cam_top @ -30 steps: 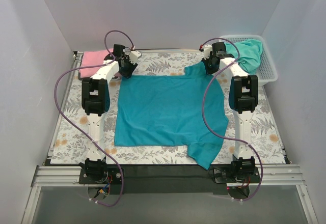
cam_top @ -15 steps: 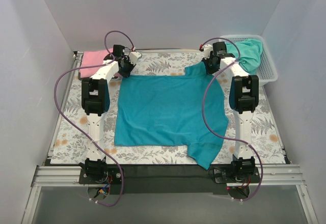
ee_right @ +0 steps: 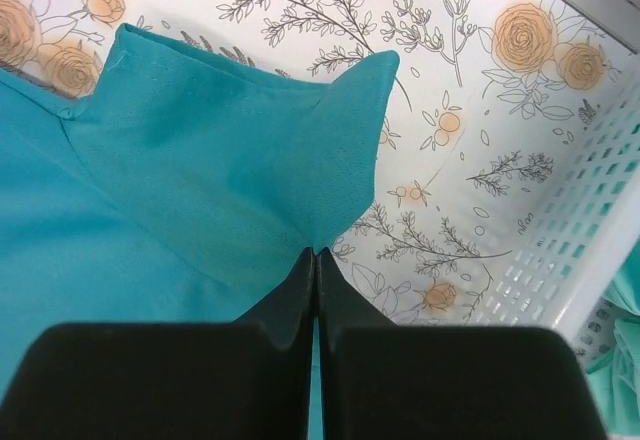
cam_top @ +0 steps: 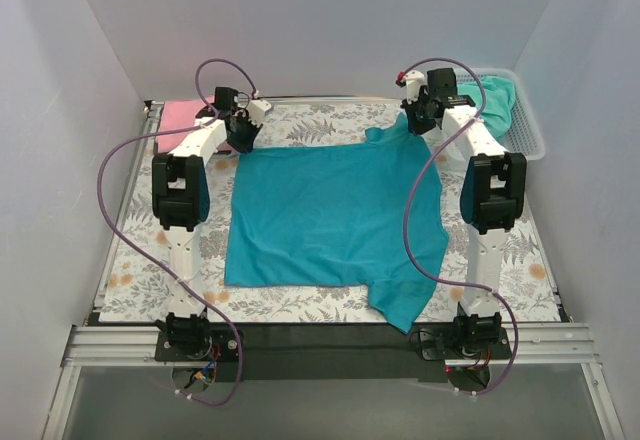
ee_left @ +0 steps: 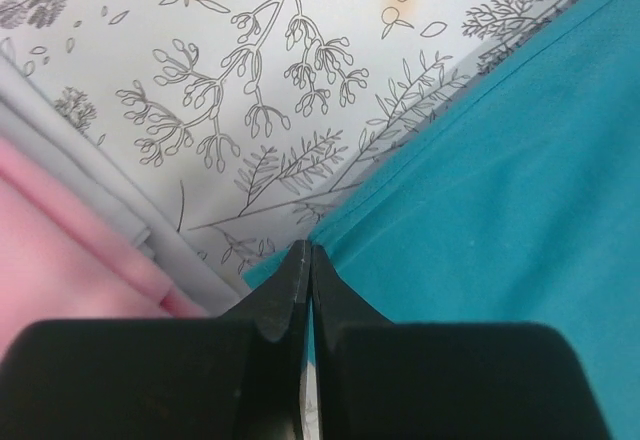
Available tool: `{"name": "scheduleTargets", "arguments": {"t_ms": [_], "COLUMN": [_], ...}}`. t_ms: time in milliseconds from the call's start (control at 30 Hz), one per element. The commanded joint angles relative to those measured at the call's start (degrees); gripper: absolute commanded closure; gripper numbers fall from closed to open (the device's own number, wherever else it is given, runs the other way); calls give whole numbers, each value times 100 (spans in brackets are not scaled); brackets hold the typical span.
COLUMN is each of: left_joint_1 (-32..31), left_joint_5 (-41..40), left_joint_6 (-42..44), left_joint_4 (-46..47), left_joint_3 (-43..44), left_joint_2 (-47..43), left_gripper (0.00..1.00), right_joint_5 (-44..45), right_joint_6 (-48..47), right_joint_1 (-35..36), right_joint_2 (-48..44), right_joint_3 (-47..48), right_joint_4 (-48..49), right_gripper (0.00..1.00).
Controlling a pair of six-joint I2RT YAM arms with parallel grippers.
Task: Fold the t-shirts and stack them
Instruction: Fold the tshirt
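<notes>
The deep teal-blue t-shirt (cam_top: 335, 215) lies spread on the floral table covering. My left gripper (cam_top: 242, 138) is shut on its far left corner; the pinched edge shows in the left wrist view (ee_left: 305, 253). My right gripper (cam_top: 415, 122) is shut on its far right sleeve (ee_right: 250, 140), which is lifted and stretched. The pink t-shirt (cam_top: 182, 115) lies folded at the far left and shows in the left wrist view (ee_left: 60, 270). The paler aqua-green t-shirt (cam_top: 495, 100) sits in the basket.
A white mesh basket (cam_top: 528, 132) stands at the far right; its wall shows in the right wrist view (ee_right: 570, 230). White walls enclose the table on three sides. A near sleeve of the teal shirt (cam_top: 405, 300) hangs toward the front edge.
The left gripper has closed on the teal shirt's far left corner. The right arm has risen, lifting the far right sleeve.
</notes>
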Motion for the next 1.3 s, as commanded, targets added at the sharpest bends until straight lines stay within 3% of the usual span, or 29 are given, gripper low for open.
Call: {"name": "scheduleTargets", "arguments": {"t_ms": [0, 667, 1267], "left_joint_1": [119, 233, 233], "left_joint_5": [329, 734, 602], "left_joint_6": [-61, 633, 898], "left_joint_4": [28, 11, 142], "left_joint_3": [-115, -2127, -3112], "left_joint_2": [-931, -2478, -2751], "left_gripper": [100, 100, 100], "right_joint_5": [-131, -615, -817], "right_joint_6": [-184, -623, -694], "right_joint_1": [-50, -208, -208], "right_joint_2": [-484, -1856, -2489], "right_joint_3": [-292, -1998, -3272], "right_joint_4": [28, 28, 28], "right_gripper": [99, 99, 99]}}
